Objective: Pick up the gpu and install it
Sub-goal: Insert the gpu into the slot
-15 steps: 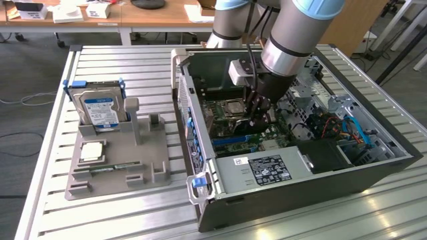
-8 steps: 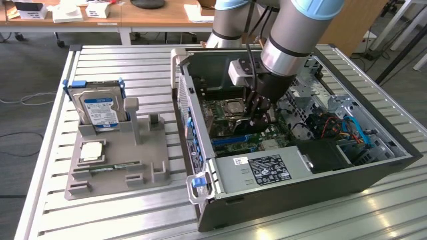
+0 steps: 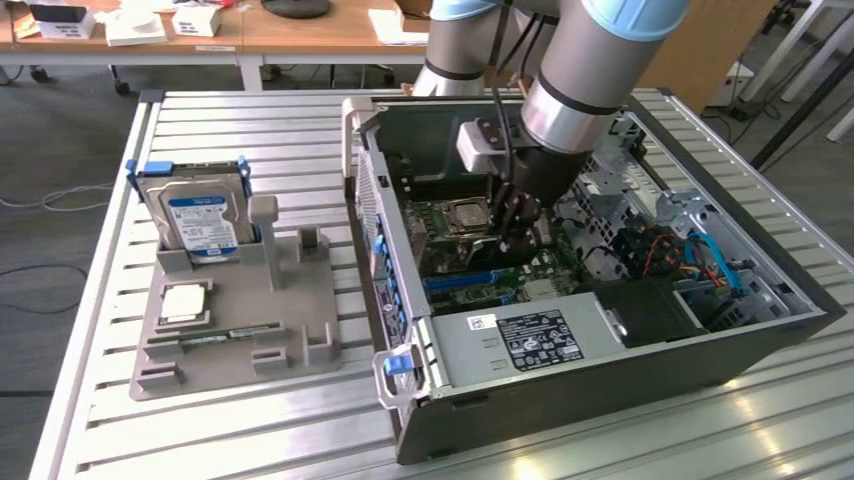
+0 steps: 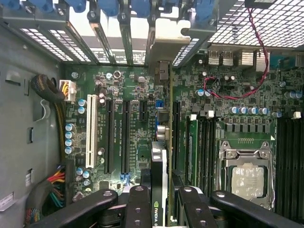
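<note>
My gripper (image 3: 518,225) reaches down into the open computer case (image 3: 601,385), over the green motherboard (image 3: 461,255). In the wrist view the gpu (image 4: 161,142) stands on edge as a thin dark card with a green logo, and the gripper (image 4: 160,192) is shut on it with black fingers (image 4: 137,202) on either side. The card's silvery bracket (image 4: 166,35) points toward the case's rear slot openings. It hangs above the motherboard (image 4: 133,95), roughly in line with the long black expansion slots; whether it touches a slot is hidden.
On the table, at the exterior view's left, a grey fixture (image 3: 240,330) holds a hard drive (image 3: 200,215), a processor (image 3: 183,300) and a memory stick (image 3: 220,340). Inside the case are the power supply (image 3: 534,340), a CPU socket (image 4: 247,175), red wires (image 4: 237,90) and cable bundles (image 4: 52,99).
</note>
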Robot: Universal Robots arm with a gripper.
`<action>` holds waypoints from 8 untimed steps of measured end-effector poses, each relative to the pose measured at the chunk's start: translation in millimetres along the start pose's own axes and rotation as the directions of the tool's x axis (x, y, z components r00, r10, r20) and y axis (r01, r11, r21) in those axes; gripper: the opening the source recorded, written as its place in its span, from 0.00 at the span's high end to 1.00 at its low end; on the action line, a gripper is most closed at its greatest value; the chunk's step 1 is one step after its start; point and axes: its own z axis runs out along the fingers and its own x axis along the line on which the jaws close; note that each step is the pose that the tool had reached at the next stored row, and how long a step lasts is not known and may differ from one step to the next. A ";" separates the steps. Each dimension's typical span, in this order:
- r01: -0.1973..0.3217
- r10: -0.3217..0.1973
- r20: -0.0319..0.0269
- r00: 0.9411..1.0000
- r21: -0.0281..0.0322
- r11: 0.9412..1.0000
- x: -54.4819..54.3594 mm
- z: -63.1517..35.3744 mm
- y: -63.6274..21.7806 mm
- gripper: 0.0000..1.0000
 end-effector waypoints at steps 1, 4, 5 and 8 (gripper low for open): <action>0.000 0.000 0.000 1.000 0.000 1.000 0.0 0.0 0.3 0.73; 0.000 0.000 0.000 1.000 0.000 1.000 0.0 0.2 0.2 0.73; 0.000 0.000 0.000 1.000 0.000 1.000 0.0 0.5 0.9 0.73; 0.000 0.000 0.000 1.000 0.000 1.000 -0.1 1.2 3.6 0.73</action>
